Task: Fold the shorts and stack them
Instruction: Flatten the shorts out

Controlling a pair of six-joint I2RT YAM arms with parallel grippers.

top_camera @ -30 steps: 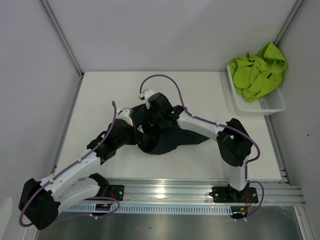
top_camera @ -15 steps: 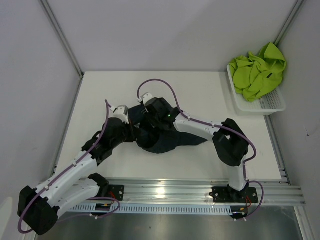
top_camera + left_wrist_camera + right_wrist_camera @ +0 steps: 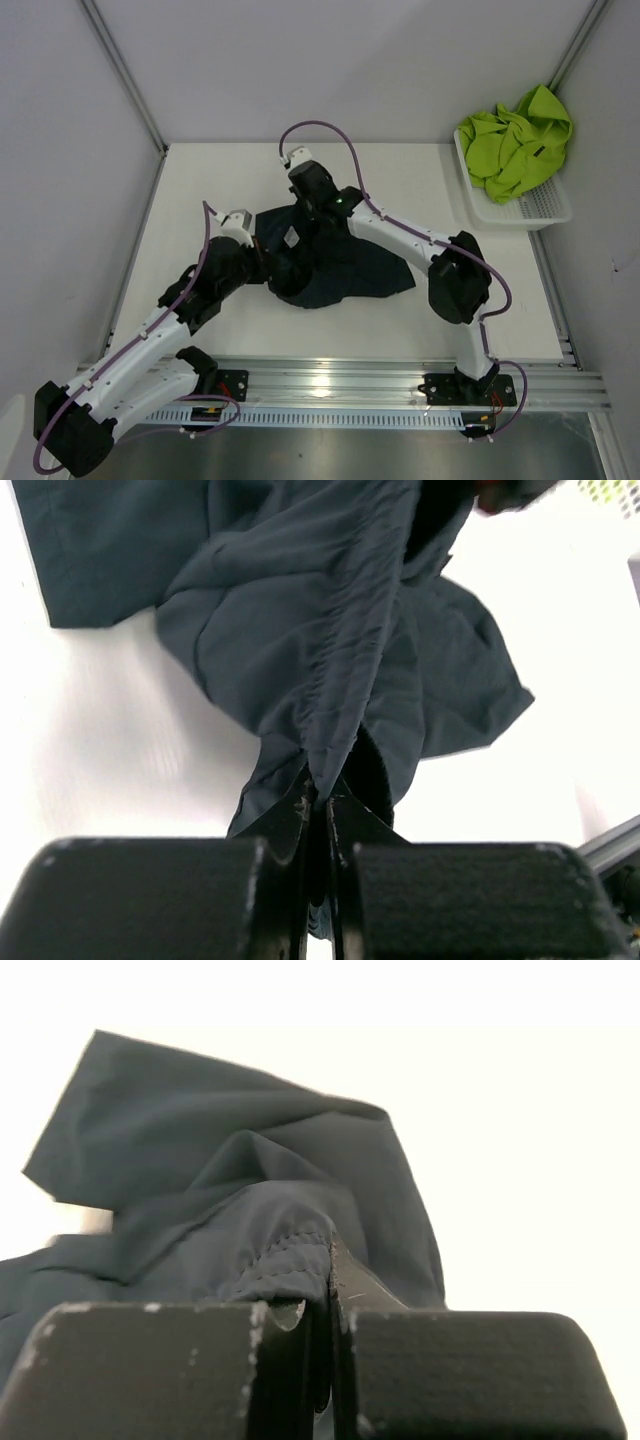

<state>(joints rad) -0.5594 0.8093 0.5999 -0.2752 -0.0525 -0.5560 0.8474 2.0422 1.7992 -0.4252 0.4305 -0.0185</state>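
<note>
Right gripper [image 3: 320, 1275] is clamped on a stitched hem of the navy shorts [image 3: 350, 272], jaws together w/ fabric pinched betw. them. Left gripper [image 3: 318, 802] is likewise pinched on a gathered edge, prob. the waistband, cloth fanning away from its tips.

The navy pair sits well left of the white basket [image 3: 545, 208] and nearer the arm bases than it is. It's bunched and creased, not flat. Lime green shorts [image 3: 515, 140] are heaped in that basket, untouched.

Step in hand looks like spreading the navy pair flat before the first fold. Both grips are thin pinches, so the arms should draw apart slow and even, one toward the basket side, the other away from it. Best to keep the cloth low over the table [image 3: 200, 180] so it lays down w/o trapping creases.

Can't tell from the wrist views whether each pinch has one layer or two. If two, the leg prob. won't open out. A small lift to let the fabric hang, then a gentle drag, should flatten it. Main risk: the fabric slips out of a thin pinch if yanked.
</note>
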